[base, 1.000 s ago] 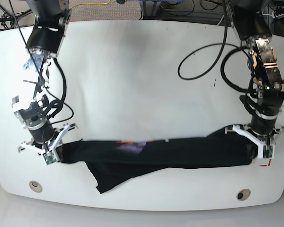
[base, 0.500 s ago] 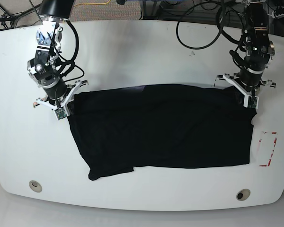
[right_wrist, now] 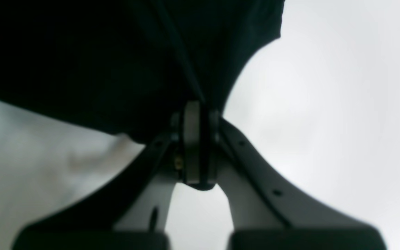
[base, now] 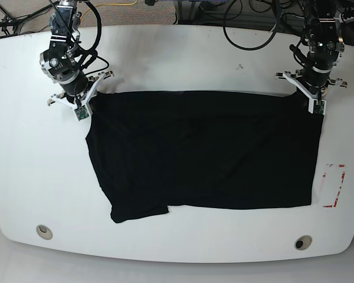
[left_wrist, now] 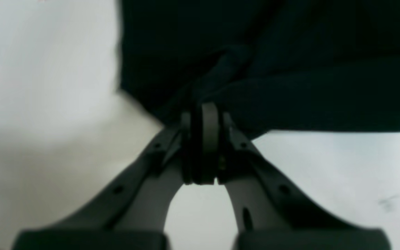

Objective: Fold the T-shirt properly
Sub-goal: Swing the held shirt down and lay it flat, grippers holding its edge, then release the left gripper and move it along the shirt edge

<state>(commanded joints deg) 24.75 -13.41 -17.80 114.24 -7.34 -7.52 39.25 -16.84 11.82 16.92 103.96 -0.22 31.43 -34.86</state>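
Base view: bright, even overhead light; white table slightly washed, edges bowed by wide lens. T-shirt reads flat black, folds barely resolved. Wrist views: dimmer, soft focus throughout; fabric crushed to near-black. Left gripper and right gripper silhouetted grey, bases blurred at bottom edge. Faint soft shadows on tabletop.

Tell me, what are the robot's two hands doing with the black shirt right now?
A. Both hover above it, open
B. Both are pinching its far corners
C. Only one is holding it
B: the left hand and right hand are each shut on a far corner of the T-shirt, stretched between them.
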